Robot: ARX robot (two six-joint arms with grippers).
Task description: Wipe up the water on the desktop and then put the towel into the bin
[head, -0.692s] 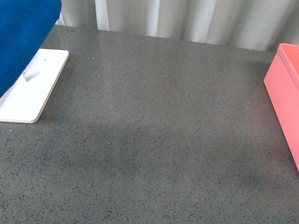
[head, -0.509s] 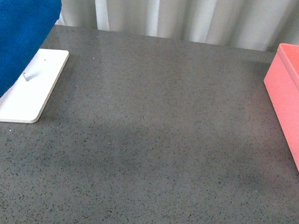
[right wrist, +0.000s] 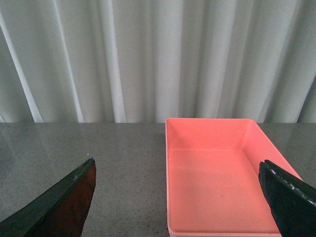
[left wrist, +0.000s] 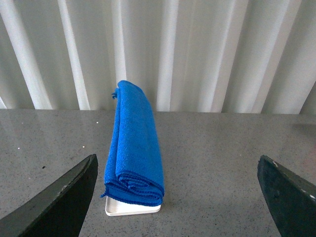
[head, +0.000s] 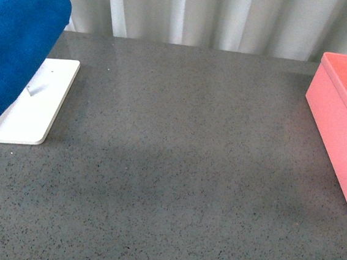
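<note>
The blue towel (head: pixel 19 44) hangs folded over a rack on a white tray (head: pixel 37 114) at the far left of the grey speckled desktop (head: pixel 183 155). The pink bin (head: pixel 344 116) stands at the right edge, empty inside (right wrist: pixel 217 182). In the left wrist view the towel (left wrist: pixel 136 143) lies ahead of my open left gripper (left wrist: pixel 177 197), well apart from it. My right gripper (right wrist: pixel 180 197) is open, with the bin ahead between its fingers. Neither arm shows in the front view. I can make out no water on the desktop.
A white pleated curtain (head: pixel 203 13) runs behind the table's far edge. A faint darker band (head: pixel 157 171) crosses the middle of the desktop.
The picture has shifted down by a few pixels; nothing else has moved.
</note>
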